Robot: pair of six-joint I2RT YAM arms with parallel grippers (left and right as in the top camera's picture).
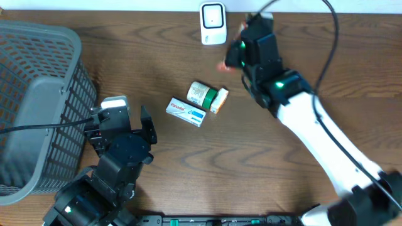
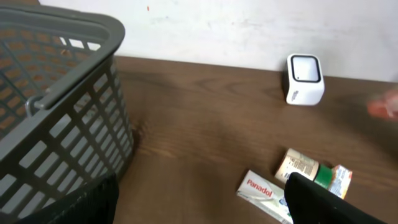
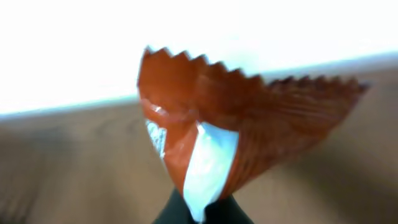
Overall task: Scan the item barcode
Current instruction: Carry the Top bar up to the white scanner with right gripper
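right gripper held orange packet near the scanner, left gripper idle

right gripper (image 3: pixel 198 210) was clenched on the lower corner of an orange packet (image 3: pixel 249 118). the packet stood up from the fingers, its zigzag crimped edge on top and a white strip down the middle. no barcode could be made out on it in the wrist view, too blurred. overhead, the packet showed only as a small red bit just right of the white scanner (image 1: pixel 213 24) and a little nearer, apart from it, not touching. the scanner stood at the far edge of the wooden table (image 1: pixel 282 163), about centre.

left gripper (image 1: pixel 121 119) was released, fingers spread wide with nothing between them. it sat near-left beside the grey basket (image 1: pixel 38 94), which took up the left side.

three other items lay mid-table, between the two arms:
- panadol box (image 1: pixel 186 112), flat, nearest of the three
- green and white bottle (image 1: pixel 201 94) on its side, just beyond the panadol box, barcode label showing in the left wrist view
- small orange and white box (image 1: pixel 219 100) touching the bottle on its right

a black cable (image 1: pixel 330 37) ran along the right arm.
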